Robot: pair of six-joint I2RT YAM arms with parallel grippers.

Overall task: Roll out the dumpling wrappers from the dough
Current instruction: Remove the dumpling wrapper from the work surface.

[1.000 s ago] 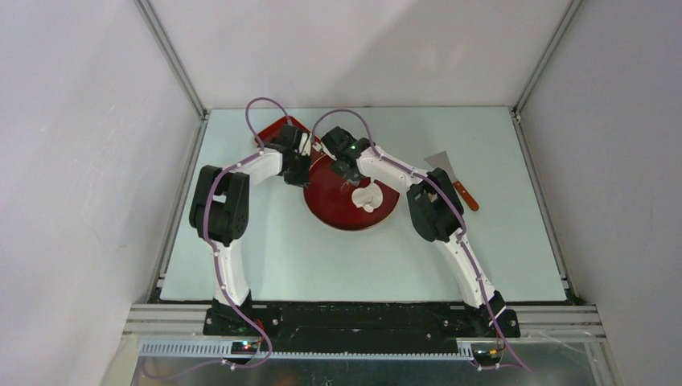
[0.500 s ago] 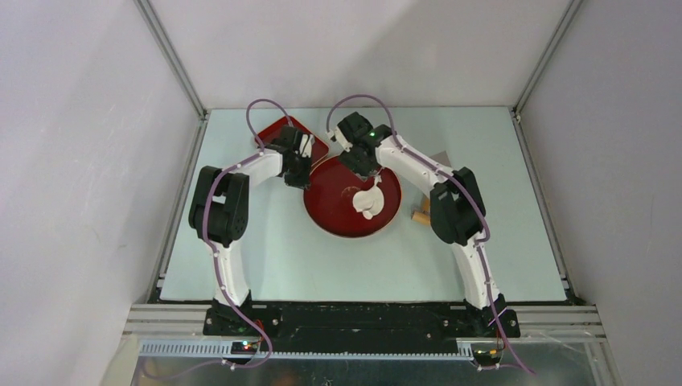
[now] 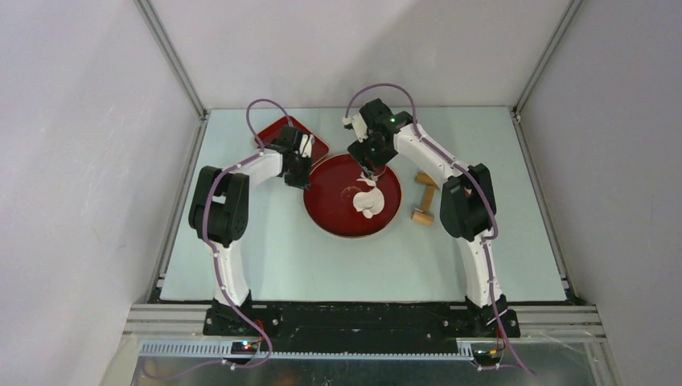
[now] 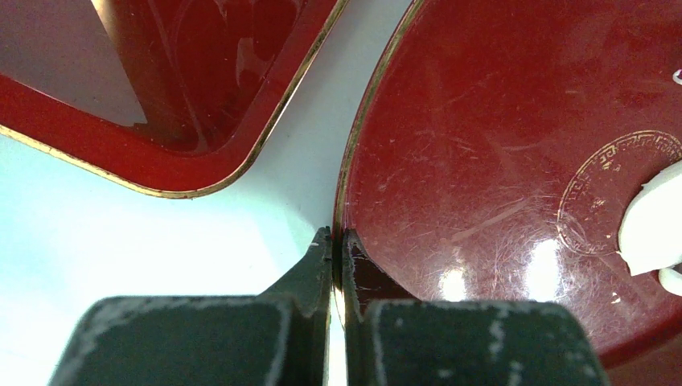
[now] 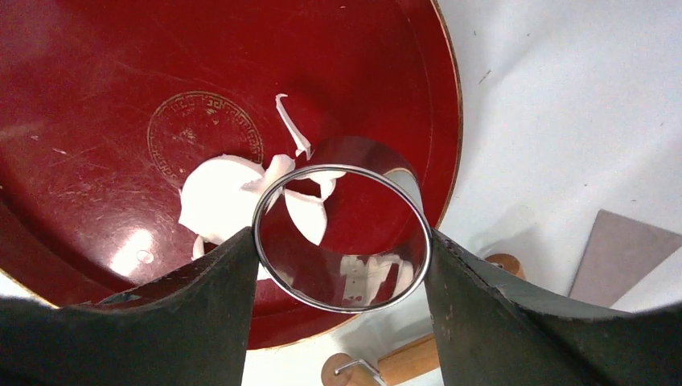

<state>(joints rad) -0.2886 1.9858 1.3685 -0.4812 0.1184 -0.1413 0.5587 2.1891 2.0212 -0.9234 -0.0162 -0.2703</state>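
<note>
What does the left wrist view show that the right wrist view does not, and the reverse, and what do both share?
Only left wrist: the left gripper shut on the rim of the glossy round red plate, with a rectangular red tray beside it. Only right wrist: the right gripper holding a shiny metal ring cutter, and a wooden rolling pin. Both: the plate and white dough.

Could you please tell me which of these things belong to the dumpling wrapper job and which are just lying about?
In use: white dough on the round red plate; metal ring cutter, held by the right gripper; left gripper, pinching the plate's rim; rolling pin.
Lying about: rectangular red tray; grey flat blade.
</note>
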